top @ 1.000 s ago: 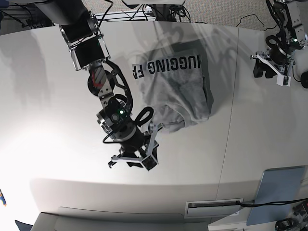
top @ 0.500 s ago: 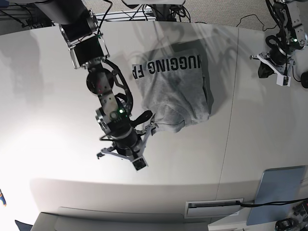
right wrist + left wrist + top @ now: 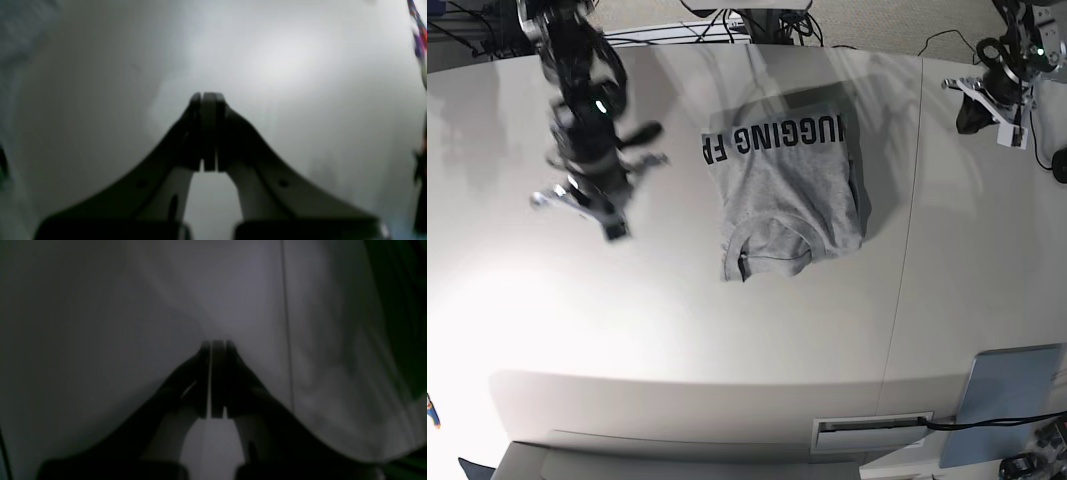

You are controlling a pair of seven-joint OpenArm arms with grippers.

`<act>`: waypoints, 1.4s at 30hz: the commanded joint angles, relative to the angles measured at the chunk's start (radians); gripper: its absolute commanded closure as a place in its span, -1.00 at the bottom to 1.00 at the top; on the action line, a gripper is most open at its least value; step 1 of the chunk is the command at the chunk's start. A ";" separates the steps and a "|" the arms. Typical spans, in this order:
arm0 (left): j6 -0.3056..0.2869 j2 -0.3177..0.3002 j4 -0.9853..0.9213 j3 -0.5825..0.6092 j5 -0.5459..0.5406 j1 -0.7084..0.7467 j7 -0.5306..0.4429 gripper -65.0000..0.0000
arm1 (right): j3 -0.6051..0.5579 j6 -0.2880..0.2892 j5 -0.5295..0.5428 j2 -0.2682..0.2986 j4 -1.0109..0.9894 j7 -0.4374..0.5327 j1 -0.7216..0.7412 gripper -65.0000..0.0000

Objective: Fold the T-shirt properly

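the t-shirt (image 3: 789,187) lies folded in the upper middle of the base view, its long side running top to bottom. the right gripper (image 3: 582,208) hangs at the upper left, pressed together, holding nothing. the left gripper (image 3: 983,106) sits far upper right, also pressed together. the right gripper looks a bit nearer.

One heather-grey short-sleeved cotton T-shirt with black block lettering (image 3: 790,190) lies on one broad white table (image 3: 677,330). One pale blue flat board (image 3: 1007,392) sits at the table's near corner. Two robot arms are in the base view, each carrying one black two-fingered tool: the left tool (image 3: 983,97) and the right tool (image 3: 579,207). Each wrist view shows one tool, its two fingers pressed together with nothing between.
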 commanded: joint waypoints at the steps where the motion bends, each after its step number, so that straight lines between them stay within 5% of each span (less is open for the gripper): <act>1: -0.003 -0.018 0.013 -0.010 -0.014 0.024 -0.014 1.00 | 0.031 0.000 -0.004 0.005 0.054 0.007 -0.043 1.00; 9: -0.004 -0.017 0.013 -0.010 -0.018 0.167 -0.006 1.00 | 0.249 0.048 0.089 0.004 0.207 -0.052 -0.428 1.00; 15: -0.039 -0.014 0.012 -0.010 -0.017 0.258 -0.006 1.00 | 0.290 0.100 0.196 0.004 0.207 -0.051 -0.681 1.00; 23: -0.087 -0.014 -0.080 -0.010 -0.017 0.290 -0.008 1.00 | 0.290 0.102 0.201 0.004 0.202 0.090 -0.911 1.00; 28: -0.181 -0.014 -0.250 -0.007 -0.017 0.250 -0.019 1.00 | 0.290 0.118 0.182 0.000 -0.055 0.200 -0.887 1.00; 31: -0.181 -0.009 -0.402 -0.007 0.009 0.194 -0.081 1.00 | 0.290 0.140 0.161 -0.018 -0.258 0.237 -0.815 1.00; 42: -0.181 0.095 -0.945 -0.006 0.384 -0.110 -0.325 1.00 | 0.290 0.192 0.153 -0.037 -1.115 0.504 -0.393 1.00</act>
